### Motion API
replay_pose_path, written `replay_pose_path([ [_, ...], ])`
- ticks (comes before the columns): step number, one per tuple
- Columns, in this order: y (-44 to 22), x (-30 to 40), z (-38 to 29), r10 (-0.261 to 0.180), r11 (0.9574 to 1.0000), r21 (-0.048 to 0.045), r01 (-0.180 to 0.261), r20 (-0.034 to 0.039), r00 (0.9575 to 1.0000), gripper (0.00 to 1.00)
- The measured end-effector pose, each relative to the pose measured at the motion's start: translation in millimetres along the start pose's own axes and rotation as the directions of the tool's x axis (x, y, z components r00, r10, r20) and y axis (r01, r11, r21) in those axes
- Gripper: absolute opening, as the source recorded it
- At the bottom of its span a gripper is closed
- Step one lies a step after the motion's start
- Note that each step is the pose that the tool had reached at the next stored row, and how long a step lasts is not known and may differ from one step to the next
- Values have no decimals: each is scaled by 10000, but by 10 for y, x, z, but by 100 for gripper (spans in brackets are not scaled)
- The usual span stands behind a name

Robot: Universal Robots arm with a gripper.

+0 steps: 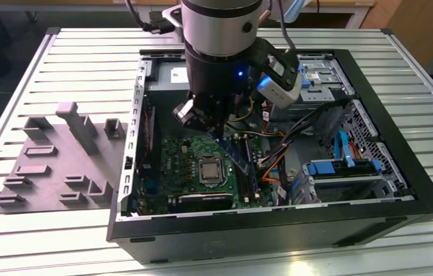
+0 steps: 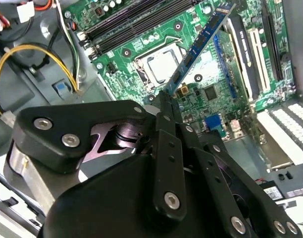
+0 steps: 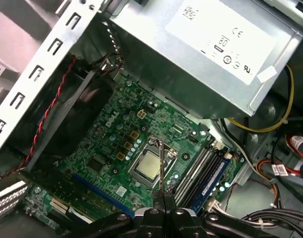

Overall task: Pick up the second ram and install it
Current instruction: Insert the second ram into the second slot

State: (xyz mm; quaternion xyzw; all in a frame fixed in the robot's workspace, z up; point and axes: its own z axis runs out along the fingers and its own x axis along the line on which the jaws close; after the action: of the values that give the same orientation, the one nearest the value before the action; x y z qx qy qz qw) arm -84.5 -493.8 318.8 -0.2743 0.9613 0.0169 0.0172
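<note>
Second ram (image 2: 201, 47): in the second wrist view the hand (image 2: 167, 99) is clamped tight on its near end, and the stick slants over the processor (image 2: 159, 64). First wrist view: stick edge-on above the motherboard (image 3: 107, 148). Exterior view: hand inside the computer case (image 1: 423, 201); grey tray (image 1: 55, 167) at the case's 9 o'clock on the tabletop (image 1: 85, 57).

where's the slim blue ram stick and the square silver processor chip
slim blue ram stick (image 2: 200, 47), second wrist view, middle of its length
square silver processor chip (image 3: 148, 165), first wrist view, centre of its lid
</note>
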Motion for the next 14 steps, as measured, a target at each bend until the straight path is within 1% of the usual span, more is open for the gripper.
replay_pose_path([
  [4,0,0,1,459,9989,19,-459,11,9989,11],
  [7,0,0,2,805,9968,33,-805,20,9968,11],
  [11,0,0,3,1290,9916,53,-1290,33,9916,11],
  [14,0,0,4,1647,9863,66,-1647,44,9863,11],
])
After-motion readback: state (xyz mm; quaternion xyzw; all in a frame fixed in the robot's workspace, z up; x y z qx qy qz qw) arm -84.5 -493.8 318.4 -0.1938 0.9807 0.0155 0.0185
